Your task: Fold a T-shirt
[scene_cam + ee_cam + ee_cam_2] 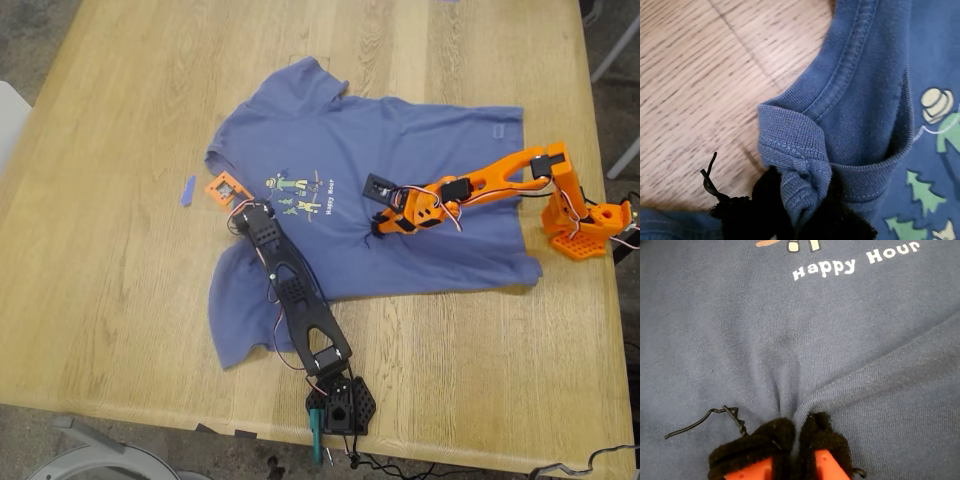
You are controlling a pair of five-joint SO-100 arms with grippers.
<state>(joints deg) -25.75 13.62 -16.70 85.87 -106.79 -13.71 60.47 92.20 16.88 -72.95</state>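
The blue-purple T-shirt [430,150] lies spread on the wooden table, chest print [298,195] up, collar toward the exterior view's left. My first gripper [245,215], on the black arm, is shut on a bunched fold of the collar [795,150]; its black padded fingers [755,210] clamp the ribbed cloth. My second gripper [380,225], on the orange arm, is shut on a pinch of cloth [790,405] in the middle of the shirt, just below the "Happy Hour" text [855,262]. Creases fan out from its black pads [825,435].
A small blue strip [187,190] lies on the bare wood to the exterior view's left of the collar. The black arm's base [340,405] sits at the near table edge, the orange base [585,225] at the exterior view's right edge.
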